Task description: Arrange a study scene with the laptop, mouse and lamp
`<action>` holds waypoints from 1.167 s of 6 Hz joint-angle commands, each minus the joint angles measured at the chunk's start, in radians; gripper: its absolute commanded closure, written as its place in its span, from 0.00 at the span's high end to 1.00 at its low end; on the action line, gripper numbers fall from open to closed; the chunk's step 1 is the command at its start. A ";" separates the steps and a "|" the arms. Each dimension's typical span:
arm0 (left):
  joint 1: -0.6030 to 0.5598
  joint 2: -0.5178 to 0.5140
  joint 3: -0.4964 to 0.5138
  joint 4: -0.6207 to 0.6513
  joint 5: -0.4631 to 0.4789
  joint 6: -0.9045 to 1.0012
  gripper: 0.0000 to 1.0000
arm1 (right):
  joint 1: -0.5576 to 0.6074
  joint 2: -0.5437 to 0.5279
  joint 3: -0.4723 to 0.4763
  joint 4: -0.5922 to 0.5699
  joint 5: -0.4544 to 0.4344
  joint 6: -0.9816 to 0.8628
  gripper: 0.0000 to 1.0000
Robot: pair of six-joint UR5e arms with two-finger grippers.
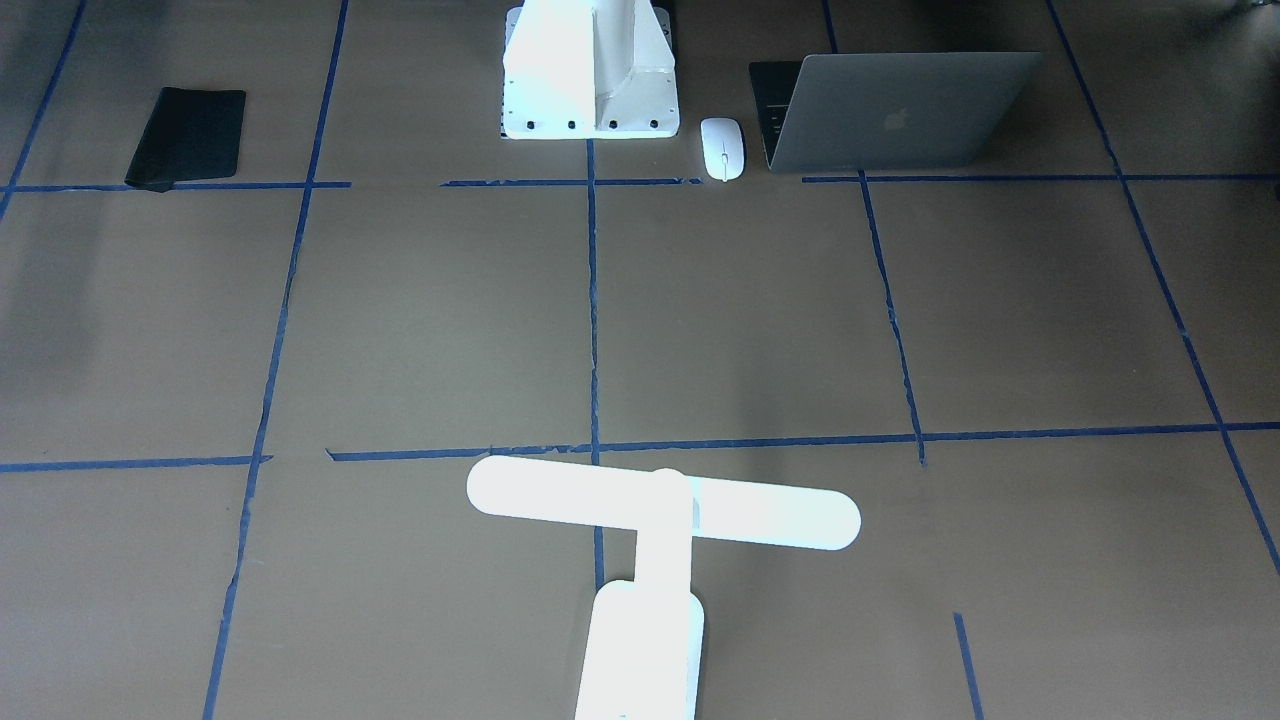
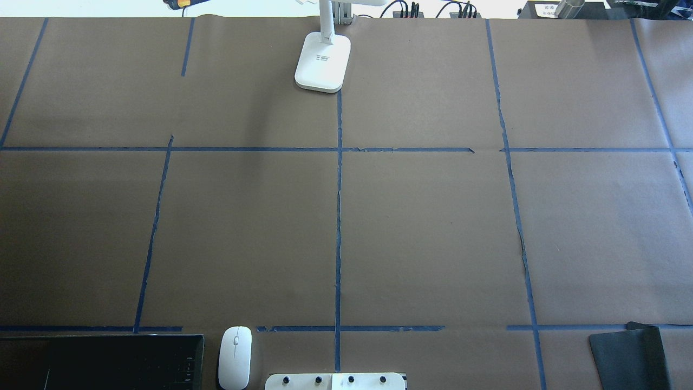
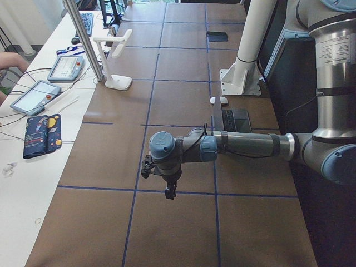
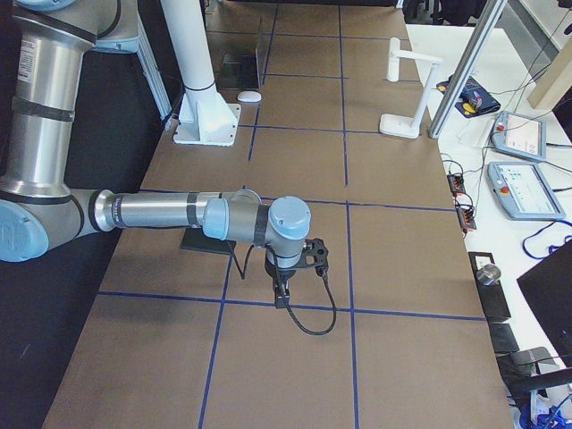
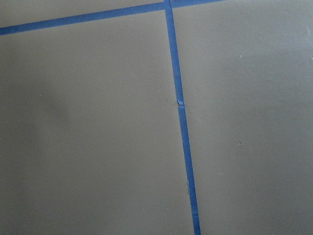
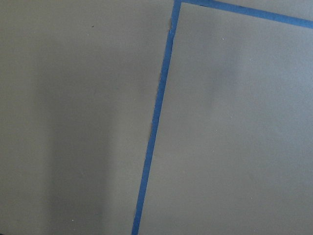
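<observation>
Standing open at the table's (image 1: 760, 320) robot-side edge: laptop (image 1: 900, 115), on the left arm's side. Mouse (image 1: 722, 148) just beside it, between laptop and pedestal (image 1: 590, 70), touching neither. Lamp (image 1: 760, 520) upright at the far edge, on the centre line. Left gripper (image 3: 168, 192) and right gripper (image 4: 281, 295) hang over bare paper, well apart from everything; whether their fingers are apart or together cannot be told.
</observation>
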 commanded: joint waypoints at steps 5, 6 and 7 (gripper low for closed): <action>0.003 -0.050 -0.041 -0.009 0.000 -0.003 1.00 | -0.002 0.000 0.002 0.002 0.015 0.000 1.00; 0.003 -0.119 -0.041 -0.012 0.002 -0.003 1.00 | -0.002 0.000 0.002 0.002 0.015 0.000 1.00; 0.003 -0.159 -0.052 -0.024 -0.004 -0.003 1.00 | -0.002 0.002 0.002 0.002 0.015 0.000 1.00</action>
